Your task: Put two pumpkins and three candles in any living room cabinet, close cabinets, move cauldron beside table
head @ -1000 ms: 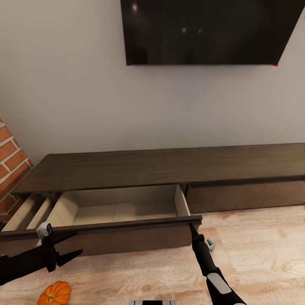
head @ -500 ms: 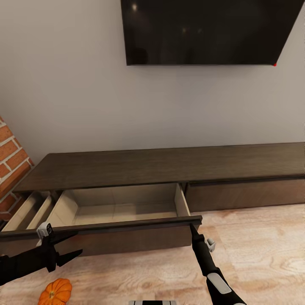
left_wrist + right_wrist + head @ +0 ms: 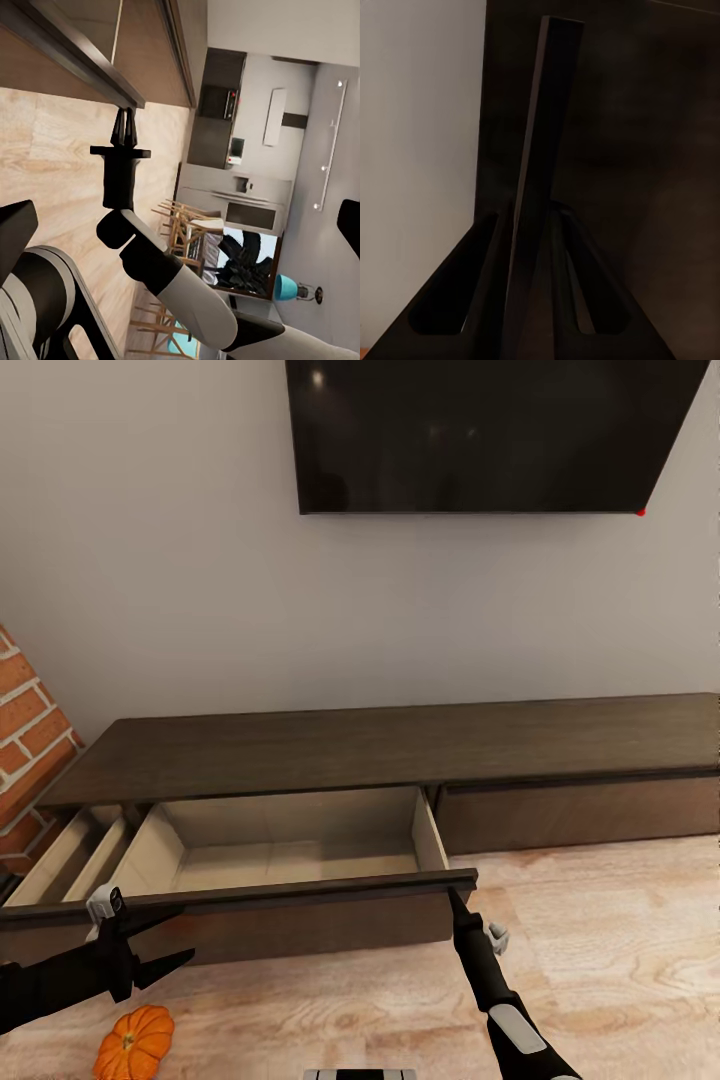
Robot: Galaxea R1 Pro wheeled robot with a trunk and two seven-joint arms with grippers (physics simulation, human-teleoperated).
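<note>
The cabinet point(image 3: 400, 755) is standing along the wall under the TV point(image 3: 490, 435), and its wide drawer point(image 3: 290, 855) is pulled far out – the pale inside is showing nothing in it. The right gripper point(image 3: 453, 892) is sitting at the right end of the drawer front point(image 3: 300, 895); in the right wrist view the front's top edge point(image 3: 536, 165) is running between the two fingers point(image 3: 480, 300), so the jaws are closed on this edge, narrow gap only. The left gripper point(image 3: 150, 938) is hanging in front of the drawer front, w/ jaws spread apart & holding nothing. One pumpkin point(image 3: 135, 1043) is lying on the wood floor point(image 3: 620, 950), just below the left gripper and near the robot.

The step in hand, I judge, is finishing the opening of the drawer. To do it well: keep the pull straight along the drawer's travel, not sideways, b/c the grip is at one end and the front could skew. Then release cleanly before the left arm is going down for the pumpkin – approach it from above, jaws wide.
</note>
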